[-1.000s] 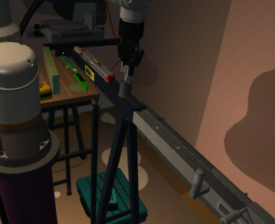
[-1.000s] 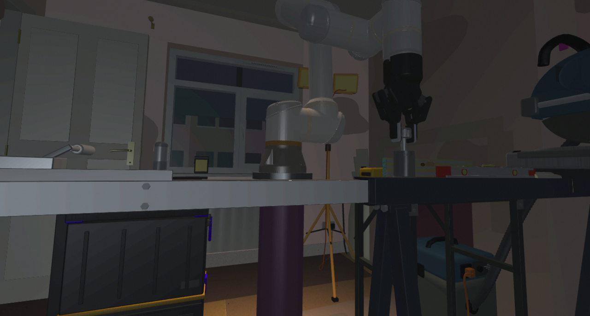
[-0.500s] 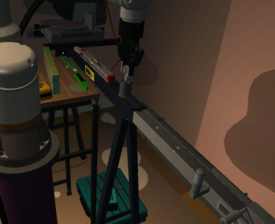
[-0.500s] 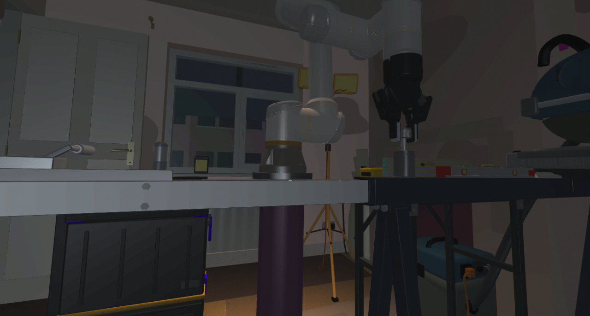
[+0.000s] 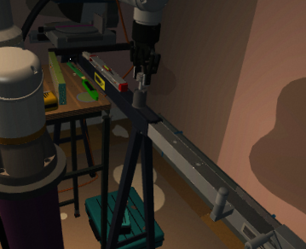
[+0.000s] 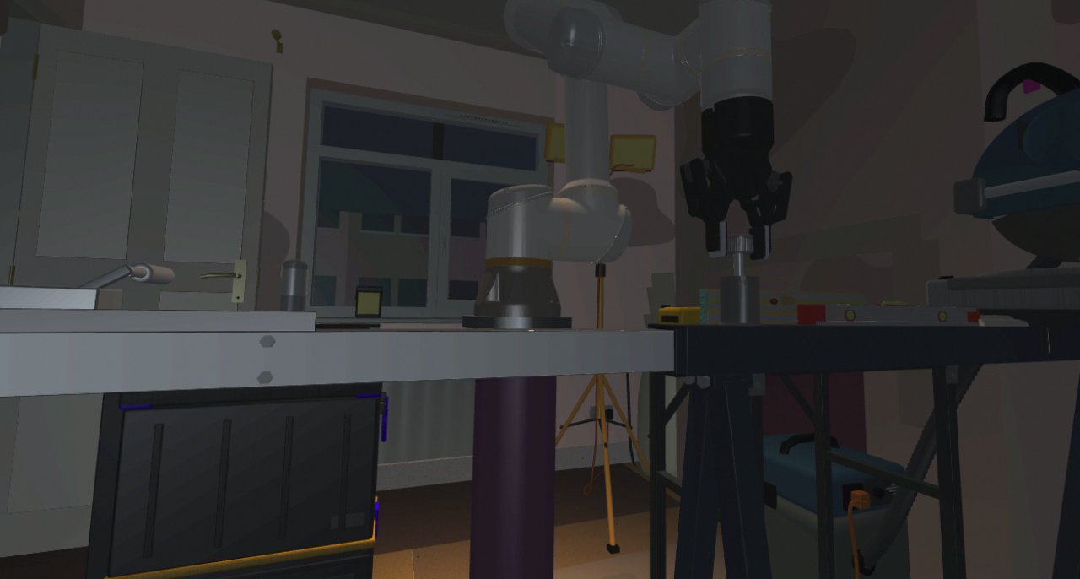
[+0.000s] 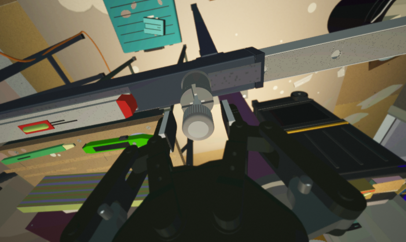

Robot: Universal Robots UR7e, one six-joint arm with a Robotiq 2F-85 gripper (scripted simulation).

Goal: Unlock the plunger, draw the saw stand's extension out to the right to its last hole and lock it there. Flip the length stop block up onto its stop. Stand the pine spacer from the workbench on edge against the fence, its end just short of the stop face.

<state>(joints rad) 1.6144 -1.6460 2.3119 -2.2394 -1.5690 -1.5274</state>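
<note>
The plunger's knurled knob (image 7: pixel 198 126) stands raised on its thin pin above the grey housing (image 5: pixel 139 99) at the right end of the dark saw stand rail, and my gripper (image 7: pixel 197 122) hangs open around the knob, holding nothing. The grey extension (image 5: pixel 208 172) reaches out to the right of the rail. Near its far end the length stop block's handle (image 5: pixel 221 199) stands up from the side. The striped pine spacer (image 5: pixel 58 76) lies on the wooden workbench behind the rail.
A teal case (image 5: pixel 125 217) sits on the floor under the stand's legs. A spirit level with a red end (image 5: pixel 107 73) lies on the dark rail; green tools (image 7: pixel 116 142) and a yellow tape measure (image 6: pixel 677 315) lie on the bench. The mitre saw (image 6: pixel 1035 175) stands at the rail's other end.
</note>
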